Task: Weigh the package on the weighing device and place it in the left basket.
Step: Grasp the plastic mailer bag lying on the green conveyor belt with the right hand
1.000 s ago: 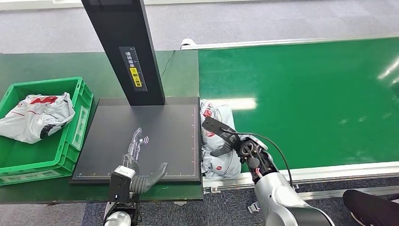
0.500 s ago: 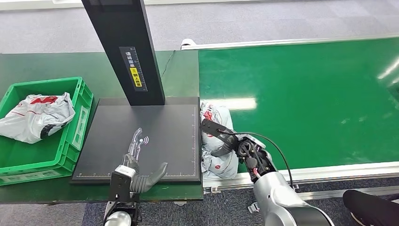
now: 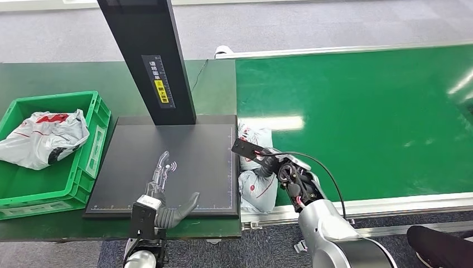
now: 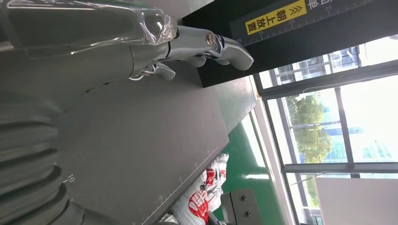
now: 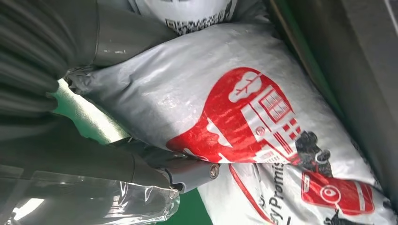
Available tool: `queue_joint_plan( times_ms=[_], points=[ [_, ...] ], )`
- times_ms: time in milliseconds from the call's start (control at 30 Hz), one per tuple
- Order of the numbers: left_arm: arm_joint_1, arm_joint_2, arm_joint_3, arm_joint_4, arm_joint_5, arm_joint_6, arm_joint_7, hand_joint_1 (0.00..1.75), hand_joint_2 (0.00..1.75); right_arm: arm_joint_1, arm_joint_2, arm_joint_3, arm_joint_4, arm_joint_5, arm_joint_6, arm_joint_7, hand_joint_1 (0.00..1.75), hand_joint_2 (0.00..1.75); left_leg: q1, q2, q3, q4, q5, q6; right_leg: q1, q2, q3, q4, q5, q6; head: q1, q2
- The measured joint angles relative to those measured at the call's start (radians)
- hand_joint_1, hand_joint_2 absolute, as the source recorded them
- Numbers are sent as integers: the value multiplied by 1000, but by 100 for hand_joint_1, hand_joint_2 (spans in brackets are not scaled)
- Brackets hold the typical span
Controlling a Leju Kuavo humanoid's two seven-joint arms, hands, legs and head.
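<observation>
Package (image 3: 257,187): grey-white plastic mailer with red print, at the green conveyor belt (image 3: 362,117), pressed up against the right edge of the weighing device (image 3: 167,167). Right hand (image 3: 276,167) is on it; in the right wrist view the thumb and fingers (image 5: 187,171) wrap the bag (image 5: 225,108) from both sides, so the hand is grasping the package. Bag is bunched under the hand; whether it has fully left the belt cannot be told. A black flat part of the right hand reaches over the bag toward the device's edge.

Left hand (image 3: 164,209): at the near edge of the weighing device, to the left of the right hand, well apart from the package. Fingers (image 4: 220,44) extended and spread over the dark plate, holding nothing. Thumb sticks out toward the right along the plate's near edge.

Beyond the left hand: the black plate with ruler marks on its borders, then the black upright column (image 3: 148,61) with a yellow label rising from its far edge.

Left of the left hand, on the dark green table (image 3: 67,75): green basket (image 3: 89,153), just beside the plate. It holds another grey-white bag (image 3: 42,137) with red print.
</observation>
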Motion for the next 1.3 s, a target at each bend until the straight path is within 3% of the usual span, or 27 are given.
queue_joint_plan(
  times_ms=[300,467,700,867,1033,1300],
  points=[
    [11,3,-1,-6,8,8,-6,0,175,-5,-16,-39,-1,-144,-212,-98,175,175,0,-4,-5,0,1,1,0,-3,-3,0,0,0,0,0],
    [20,5,-1,-14,12,17,-11,0,175,-69,-51,-108,-16,-254,-339,-180,175,175,-1,-4,-5,0,1,1,-1,-4,-4,0,0,0,0,0],
    [27,6,-1,-14,16,49,-39,0,175,-153,-107,-269,-68,-577,-548,-456,175,175,-2,-7,-7,1,2,1,-1,-7,-5,0,0,0,0,0],
    [33,7,-1,-13,22,65,-50,0,175,-197,-132,-340,-136,-719,-578,-564,175,175,-2,-5,-6,1,1,1,-1,-6,-5,0,1,0,0,0],
    [37,7,-1,-14,21,68,-51,0,175,-199,-130,-352,-171,-743,-581,-588,175,175,-2,-5,-6,0,1,1,-1,-5,-5,0,1,0,0,0],
    [42,6,-1,-14,17,68,-51,0,175,-164,-41,-243,-168,-725,-414,-582,175,175,0,-1,-5,0,1,0,0,-1,-5,1,1,0,0,0]
  ],
)
